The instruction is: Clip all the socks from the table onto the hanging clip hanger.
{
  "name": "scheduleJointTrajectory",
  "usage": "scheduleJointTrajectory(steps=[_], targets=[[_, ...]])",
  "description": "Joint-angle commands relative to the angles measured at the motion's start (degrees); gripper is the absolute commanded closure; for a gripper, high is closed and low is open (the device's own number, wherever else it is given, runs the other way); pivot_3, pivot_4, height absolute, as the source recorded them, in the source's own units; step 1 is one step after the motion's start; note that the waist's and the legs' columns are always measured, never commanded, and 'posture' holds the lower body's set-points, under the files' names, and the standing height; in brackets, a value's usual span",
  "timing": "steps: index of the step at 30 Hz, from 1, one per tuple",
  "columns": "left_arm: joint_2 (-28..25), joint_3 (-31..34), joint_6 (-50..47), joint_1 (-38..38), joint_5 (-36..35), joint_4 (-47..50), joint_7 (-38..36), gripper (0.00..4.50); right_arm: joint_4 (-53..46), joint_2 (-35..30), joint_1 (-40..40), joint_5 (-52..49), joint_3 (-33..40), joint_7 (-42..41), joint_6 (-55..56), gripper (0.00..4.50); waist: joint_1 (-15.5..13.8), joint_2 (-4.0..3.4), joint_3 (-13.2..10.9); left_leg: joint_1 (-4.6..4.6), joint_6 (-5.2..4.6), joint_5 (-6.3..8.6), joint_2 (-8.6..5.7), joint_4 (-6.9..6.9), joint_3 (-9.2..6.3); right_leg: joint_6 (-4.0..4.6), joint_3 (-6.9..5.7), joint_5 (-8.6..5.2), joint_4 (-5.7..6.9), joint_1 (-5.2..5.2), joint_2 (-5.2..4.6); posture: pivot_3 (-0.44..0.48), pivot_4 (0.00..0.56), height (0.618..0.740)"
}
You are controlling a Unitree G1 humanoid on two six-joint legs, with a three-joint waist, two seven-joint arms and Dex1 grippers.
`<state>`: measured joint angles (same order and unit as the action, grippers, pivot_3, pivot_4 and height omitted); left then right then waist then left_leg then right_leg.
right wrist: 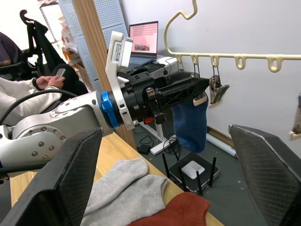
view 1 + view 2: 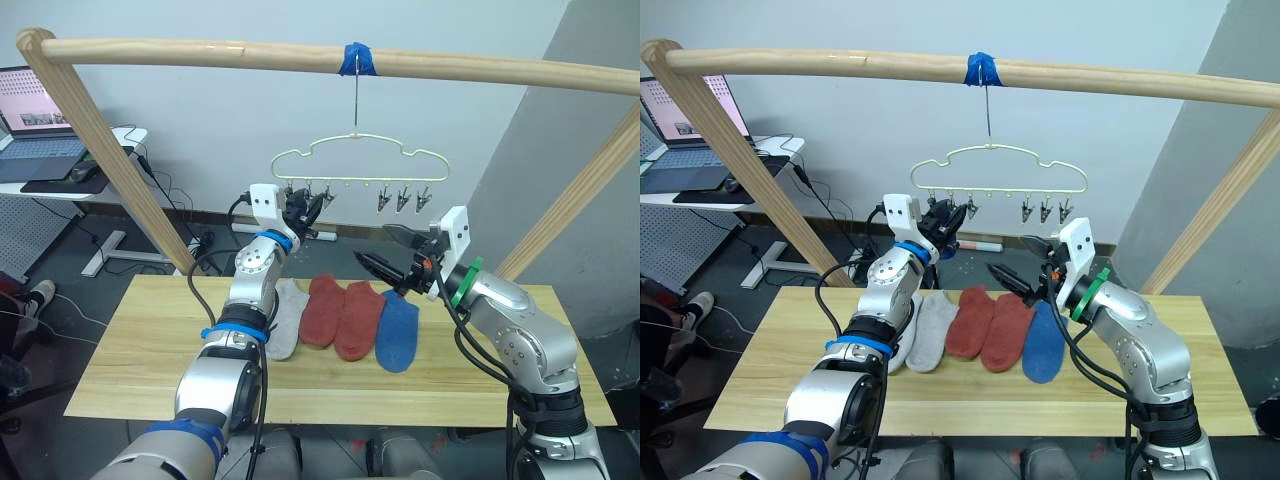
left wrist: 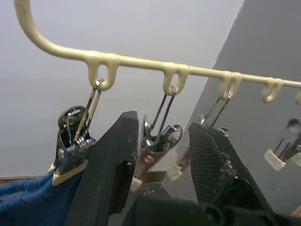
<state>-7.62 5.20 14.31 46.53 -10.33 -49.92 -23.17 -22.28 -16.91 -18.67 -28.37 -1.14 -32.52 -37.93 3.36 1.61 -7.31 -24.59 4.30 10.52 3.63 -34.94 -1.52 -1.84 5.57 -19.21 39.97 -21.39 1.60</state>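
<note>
Left gripper raised at clip hanger, fingers apart astride a metal clip. Blue sock hanging from the clip just beside it. Right gripper wide open, empty, above red socks, grey socks and second blue sock on table.

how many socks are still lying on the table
5: two light grey socks overlapping beside the left arm, two rust red socks in the middle, one blue sock nearest the right arm. More may be hidden.
</note>
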Motion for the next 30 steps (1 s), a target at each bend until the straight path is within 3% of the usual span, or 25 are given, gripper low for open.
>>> scheduleJointTrajectory(steps=[1,23,30], targets=[[-0.5,0.47,1.56,1.33,0.54,0.8,0.01,2.55,-2.59,-0.35,-0.87,-1.29,0.77,-0.03,1.27,0.0,0.0,0.0,0.0,0.0,0.0,0.0,0.0,0.0,0.0,0.0,0.0,0.0,0.0,0.0,0.0,-0.075,0.089,0.74],[-0.49,0.83,2.36,1.76,1.58,-0.32,0.06,2.55,-2.43,-1.07,-0.93,-1.26,0.54,-0.37,1.26,0.0,0.0,0.0,0.0,0.0,0.0,0.0,0.0,-0.03,-0.01,0.03,-0.01,0.02,0.03,0.01,0.0,-0.073,0.089,0.74],[-0.78,1.0,2.4,1.79,1.29,-0.32,-0.65,4.11,-2.4,-0.81,-0.8,-1.46,0.51,-0.18,1.12,0.0,-0.01,0.0,0.01,0.0,0.0,0.0,0.0,-0.04,-0.01,0.03,-0.01,0.03,0.05,0.01,0.0,-0.07,0.092,0.74]])
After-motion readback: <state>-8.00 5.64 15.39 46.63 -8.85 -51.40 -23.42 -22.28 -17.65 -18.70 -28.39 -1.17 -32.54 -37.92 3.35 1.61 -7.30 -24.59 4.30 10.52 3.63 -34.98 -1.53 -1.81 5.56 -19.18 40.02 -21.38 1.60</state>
